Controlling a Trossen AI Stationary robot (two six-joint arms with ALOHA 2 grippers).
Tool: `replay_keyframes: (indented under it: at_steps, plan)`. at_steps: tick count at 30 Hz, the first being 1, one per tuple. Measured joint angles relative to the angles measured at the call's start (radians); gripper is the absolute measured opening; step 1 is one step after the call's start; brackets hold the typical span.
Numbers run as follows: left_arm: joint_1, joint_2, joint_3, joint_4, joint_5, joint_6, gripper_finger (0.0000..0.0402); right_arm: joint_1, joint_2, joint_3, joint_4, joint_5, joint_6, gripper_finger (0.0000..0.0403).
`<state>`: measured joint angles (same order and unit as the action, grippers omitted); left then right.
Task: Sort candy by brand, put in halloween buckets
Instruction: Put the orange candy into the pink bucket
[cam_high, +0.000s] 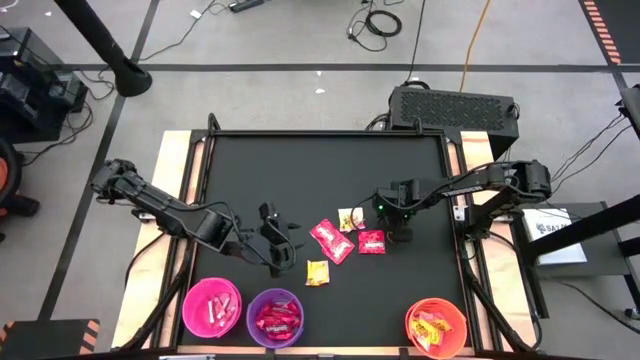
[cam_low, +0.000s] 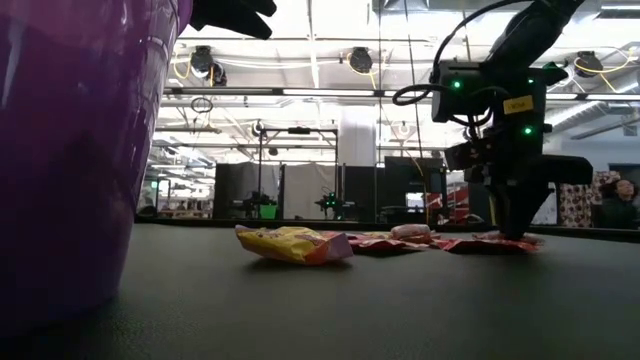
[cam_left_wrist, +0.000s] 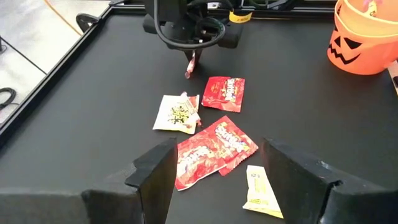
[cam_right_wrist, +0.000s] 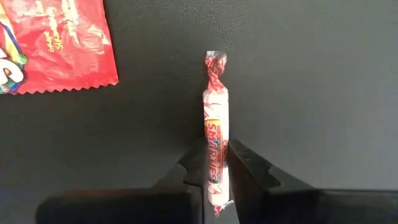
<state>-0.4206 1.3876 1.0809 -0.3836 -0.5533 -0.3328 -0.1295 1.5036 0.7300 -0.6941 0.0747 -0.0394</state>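
- I get even overhead light in the high view; the black surface (cam_high: 300, 170) shows no harsh shadows.
- My low view is backlit: ceiling lamps (cam_low: 360, 60) glare and the near purple bucket (cam_low: 70, 150) is a blur.
- Wrist views are sharp, with soft sheen on red wrappers (cam_left_wrist: 214, 146).

The pale candy roll (cam_right_wrist: 215, 146) in the tool reads "SMARTIES" — nothing else legible.
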Motion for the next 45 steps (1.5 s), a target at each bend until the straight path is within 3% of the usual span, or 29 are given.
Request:
replay_keyframes:
  at_steps: [10,22,34,39,41,45]
  plan:
    - [0.000,0.000,0.000,0.000,0.000,0.000,0.0237,0.000,0.000,0.000,-0.006,-0.007,0.038,0.0107]
    - [0.000,0.000,0.000,0.000,0.000,0.000,0.0237,0.000,-0.008,0.000,-0.007,-0.031,0.066,0.0015]
    - [0.000,0.000,0.000,0.021,-0.001,-0.001,0.0237,0.064,-0.127,0.174,-0.144,-0.159,0.201,0.0022]
    - [0.000,0.000,0.000,0.040,-0.034,-0.001,0.0237,0.159,-0.257,0.144,0.068,-0.155,0.315,0.0022]
    - [-0.004,0.000,0.000,0.046,-0.049,-0.001,0.0237,0.207,-0.299,0.098,0.232,-0.134,0.360,0.0022]
    - [-0.018,0.000,0.000,0.082,-0.112,0.002,0.0237,0.296,-0.325,-0.002,0.636,0.007,0.390,0.0022]
